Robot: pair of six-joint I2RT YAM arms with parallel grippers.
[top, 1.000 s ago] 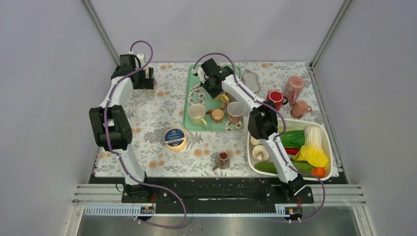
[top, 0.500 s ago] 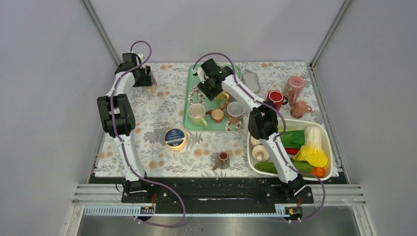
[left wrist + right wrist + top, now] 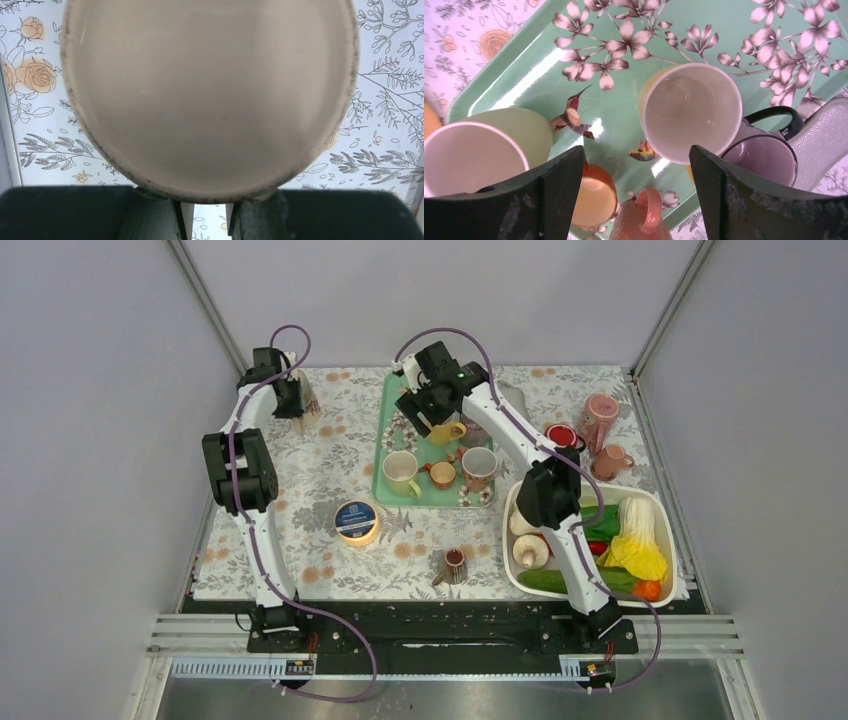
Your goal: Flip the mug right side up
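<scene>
The floral tablecloth (image 3: pixel 330 540) fills the cell floor, with the green tray (image 3: pixel 381 475) toward the back and my two arms reaching far out.

The main change is on the right. Half a second ago the right gripper (image 3: pixel 635 155) sat low on the tray, crowding the yellow mug (image 3: pixel 446 430). Now it has lifted clear, and its fingers (image 3: pixel 559 200) are spread wide with nothing between them. In the right wrist view the yellow mug stands on the tray with its white inside facing up. It sits beside a dark-handled grey mug (image 3: pixel 764 155) and is well apart from the pale green mug (image 3: pixel 479 150). I judge that this mug has been flipped and released.

On the left, the elbow has swung up and back over the last second, while the left gripper (image 3: pixel 205 215) has stayed at the far left corner of the table. A beige mug (image 3: pixel 210 95) fills the left wrist view. I read the face toward the camera as its open mouth, though I can't rule out a flat base. The fingers are drawn close with only a narrow slit of cloth showing between them. The mug hides their tips, so I cannot tell whether they are pinching any part of it.

If the beige mug is also part of the task, it still needs to be set down upright.
</scene>
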